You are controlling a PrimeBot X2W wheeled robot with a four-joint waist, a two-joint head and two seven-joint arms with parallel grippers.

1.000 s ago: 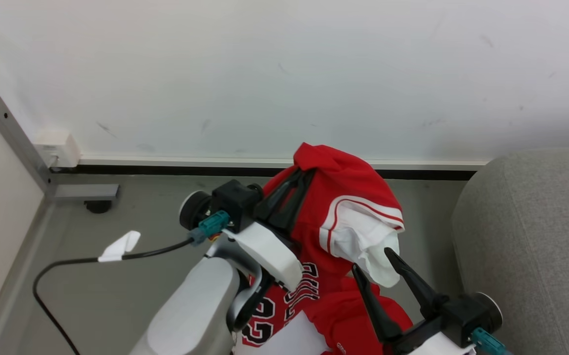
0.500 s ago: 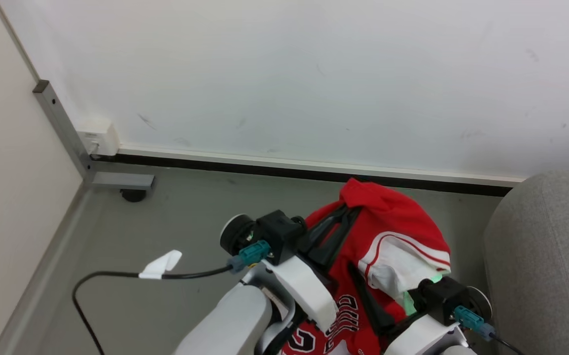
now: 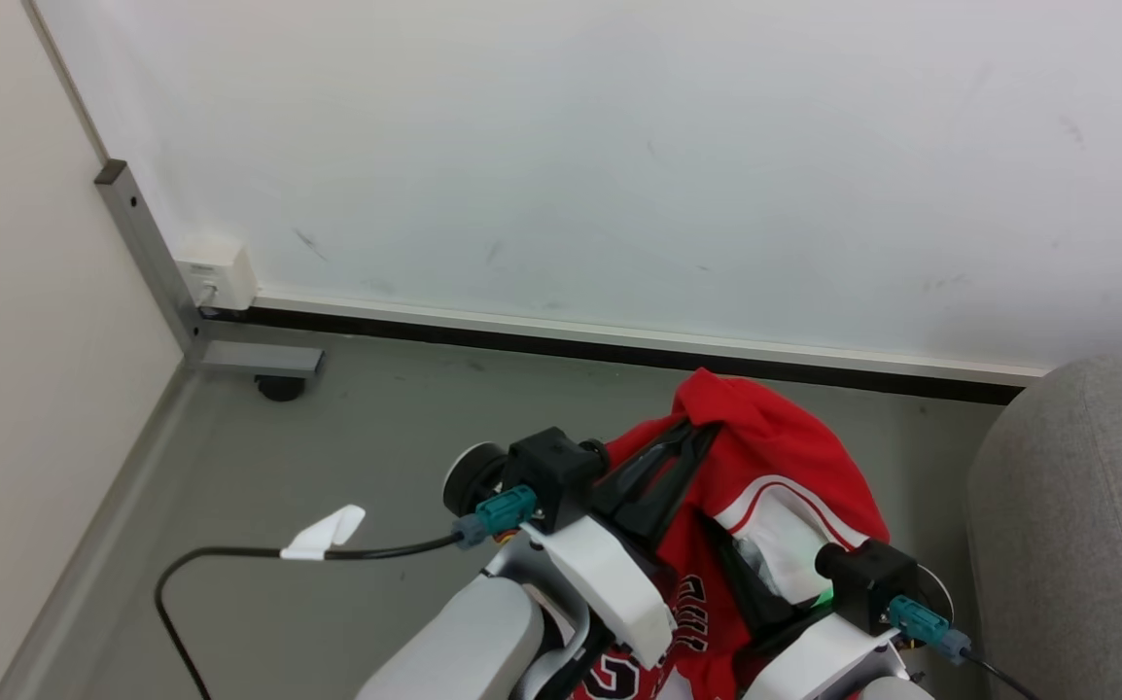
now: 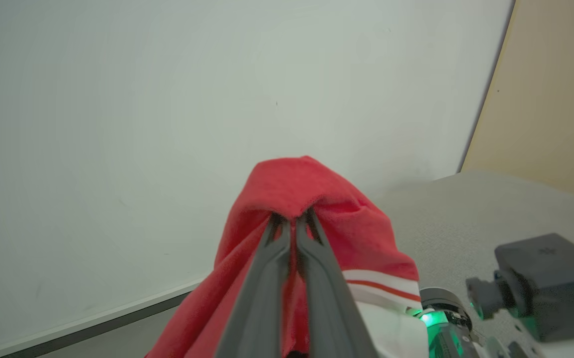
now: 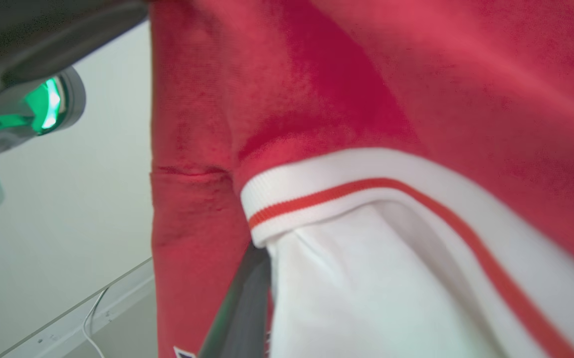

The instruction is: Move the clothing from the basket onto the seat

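The white wall (image 3: 619, 146) takes the whole upper part of the head view, from 9 o'clock over 12 to 3 o'clock. A white and black baseboard (image 3: 619, 342) runs along its foot. Below it lies the grey floor (image 3: 376, 437), mostly toward 7 and 8 o'clock. The light-grey seat (image 3: 1086, 506) shows its rounded edge at 4 o'clock, near the robot's right arm.

The red jersey (image 3: 775, 437) is in the air at about 5 o'clock in the head view. It is over the floor, on the 9 o'clock side of the seat, with a strip of floor showing between them. Its top fold lies over the tips of the left gripper (image 3: 700, 430) and the cloth falls down on both sides. Black-and-white numerals (image 3: 692, 603) show low on it, toward 6 o'clock. In the left wrist view the two dark fingers (image 4: 267, 278) are pressed together, with a fold of the red cloth pinched between their tips.

The right gripper (image 3: 731, 544) reaches from 5 o'clock into the white inside below the red-and-white trim (image 3: 785, 496). In the right wrist view one dark finger (image 5: 242, 308) shows at 6 o'clock against the red cloth. The other is covered by white cloth, so I cannot tell whether this pair is spread or closed on the cloth.

A grey metal post (image 3: 148, 253) stands at 10 o'clock. A black cable (image 3: 230, 554) curves at 8 o'clock toward the left wrist. A white box (image 3: 218, 277) sits on the wall beside the post, a white tag (image 3: 328, 530) on the cable, and a black caster (image 3: 281, 387) under the post's foot.
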